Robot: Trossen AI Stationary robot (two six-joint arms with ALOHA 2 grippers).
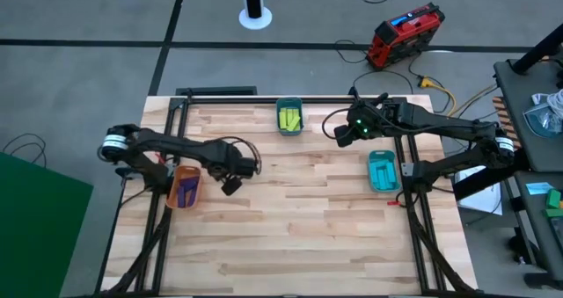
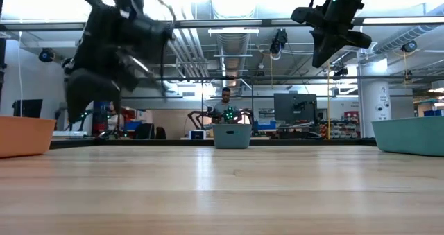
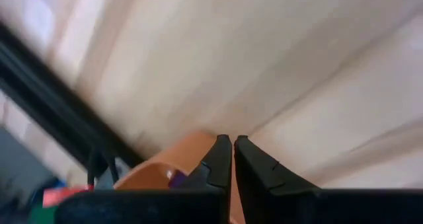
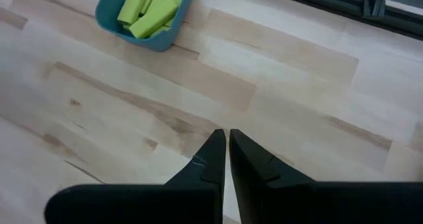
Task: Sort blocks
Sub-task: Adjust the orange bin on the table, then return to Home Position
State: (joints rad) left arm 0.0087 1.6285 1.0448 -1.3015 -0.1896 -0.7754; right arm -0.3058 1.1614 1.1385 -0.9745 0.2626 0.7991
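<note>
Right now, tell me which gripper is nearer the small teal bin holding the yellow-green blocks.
Right. The right gripper hovers just beside the small teal bin of yellow-green blocks; the left gripper is farther off, by the orange bin.

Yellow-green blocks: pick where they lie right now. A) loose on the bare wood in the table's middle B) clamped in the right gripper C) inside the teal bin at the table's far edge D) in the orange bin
C: the yellow-green blocks lie piled inside the teal bin at the far edge, and the right wrist view shows the same.
</note>
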